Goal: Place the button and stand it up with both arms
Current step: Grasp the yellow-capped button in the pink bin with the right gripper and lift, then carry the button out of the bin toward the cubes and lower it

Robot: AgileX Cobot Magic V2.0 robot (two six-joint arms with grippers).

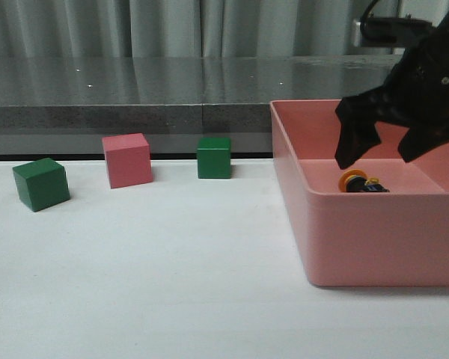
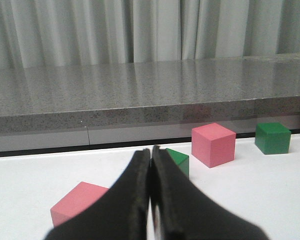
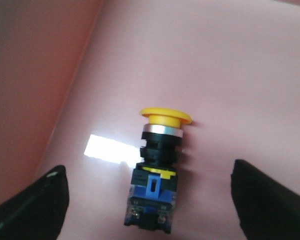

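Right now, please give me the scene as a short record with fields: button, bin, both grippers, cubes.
button: button lying on its side inside the bin
bin: pink bin, on the table's right side
right gripper: right gripper open, above the button
left gripper: left gripper shut, empty
cubes: two green, two pink, outside the bin

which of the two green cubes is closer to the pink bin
The green cube right of the pink cube is closer to the pink bin. The other green cube sits far left, beyond the pink cube.
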